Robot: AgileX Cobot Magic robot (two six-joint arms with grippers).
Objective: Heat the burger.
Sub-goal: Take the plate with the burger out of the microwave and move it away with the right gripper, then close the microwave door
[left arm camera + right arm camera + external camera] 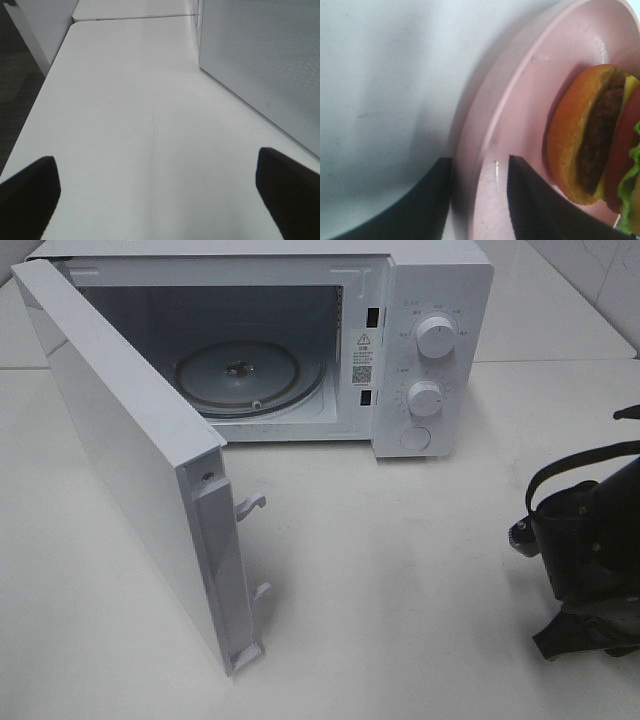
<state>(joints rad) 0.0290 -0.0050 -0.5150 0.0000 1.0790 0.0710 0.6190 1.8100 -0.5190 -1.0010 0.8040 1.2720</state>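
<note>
Microwave (pixel 300 340) sits at the back of the white tabletop (pixel 400 570), its door (pixel 130 450) swung wide toward the left, two latch hooks showing on the door's free edge. Glass turntable (pixel 250 378) lies bare inside the cavity. Two round knobs (pixel 436 337) stand one above the other on the control panel, a round button beneath them. Right arm (pixel 590 540) shows only as a dark mass with a looping cable at the right edge of the high view; its pincer (pixel 480 195) is seen from the wrist camera alone. There, one dark finger (pixel 535 205) lies inside the rim of the pink plate (pixel 520 100) and the other outside it, so the jaws straddle the rim with a narrow gap between them; whether they press on the rim cannot be told. Burger (pixel 595 135) rests on that plate, near the inner finger, with orange-brown bun, dark patty, red tomato and green lettuce visible from the side. Left pincer (pixel 160 195) hangs over bare tabletop just beside the microwave's perforated door, fingers spread wide apart, nothing between them.
</note>
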